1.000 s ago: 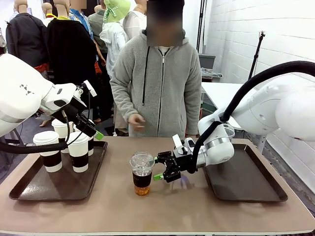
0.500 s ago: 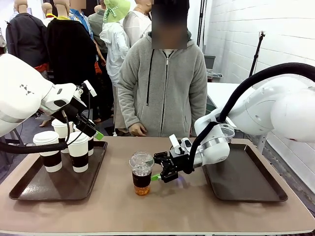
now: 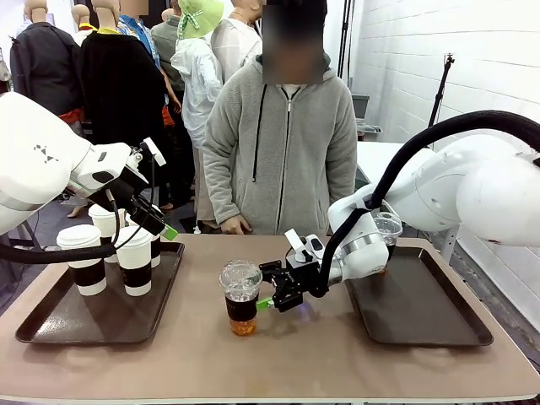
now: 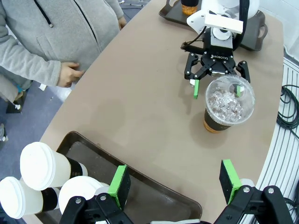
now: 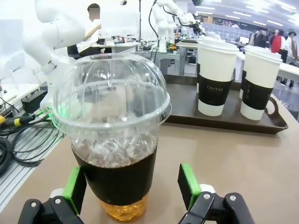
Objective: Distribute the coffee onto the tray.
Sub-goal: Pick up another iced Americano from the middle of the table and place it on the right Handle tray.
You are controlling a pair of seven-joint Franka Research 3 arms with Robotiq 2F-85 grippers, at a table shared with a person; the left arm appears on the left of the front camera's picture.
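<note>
At the centre of the front frame, my right gripper (image 3: 272, 289) has its jaws open just short of the iced coffee cup (image 3: 241, 297) on the table, not yet pinching. I judge moving in and closing comes next, then carrying it to the right-hand tray (image 3: 439, 325). Clear dome lid, amber coffee.

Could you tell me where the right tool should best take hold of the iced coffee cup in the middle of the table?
Probably low on the iced coffee cup, around the dark straight wall under the domed lid, coming level from the side it already faces. The dome is rounded and wider, so pads would likely slip there. The right tool already stands open with its pads just short of that lower wall.
</note>
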